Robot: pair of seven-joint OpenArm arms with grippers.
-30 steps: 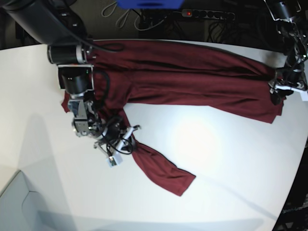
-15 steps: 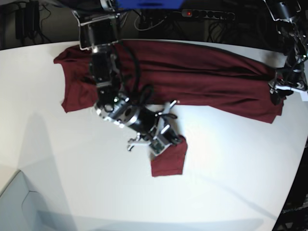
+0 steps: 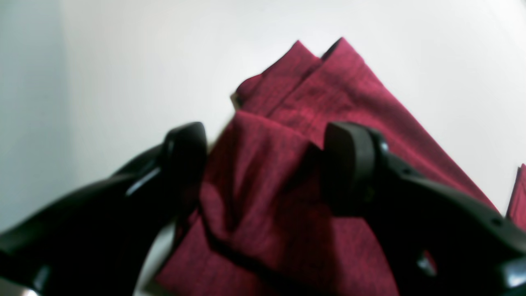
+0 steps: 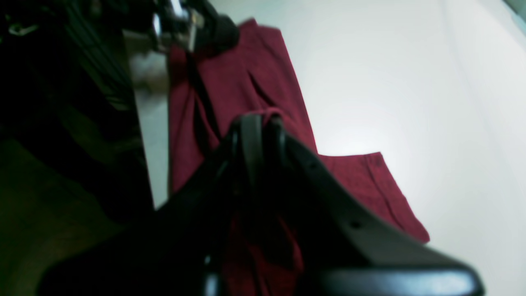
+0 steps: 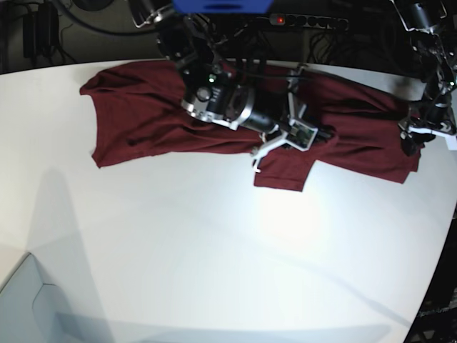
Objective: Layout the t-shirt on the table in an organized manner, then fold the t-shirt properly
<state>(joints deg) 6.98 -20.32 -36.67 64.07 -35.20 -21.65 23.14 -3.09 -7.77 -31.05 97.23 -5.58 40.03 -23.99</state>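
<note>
The maroon t-shirt [image 5: 143,114] lies spread along the far side of the white table [image 5: 214,250]. My right gripper [image 5: 314,134] reaches across the shirt's body and is shut on a long sleeve. The sleeve end [image 5: 282,171] hangs down onto the table in front of the body. In the right wrist view the closed gripper [image 4: 261,123] pinches maroon fabric [image 4: 246,74]. My left gripper [image 5: 416,134] sits at the shirt's right end. In the left wrist view its gripper [image 3: 267,160] stands apart, straddling a raised fold of the shirt [image 3: 328,82].
A black power strip [image 5: 307,21] and cables lie behind the table. A blue object [image 5: 221,6] is at the top edge. The table's curved edge [image 5: 432,286] runs down the right. A pale grey surface [image 5: 28,307] is at the lower left corner.
My right arm swung from the front left to the back middle, carrying the sleeve up against the shirt's body. The shirt's left part is uncovered. The left arm has not moved.
</note>
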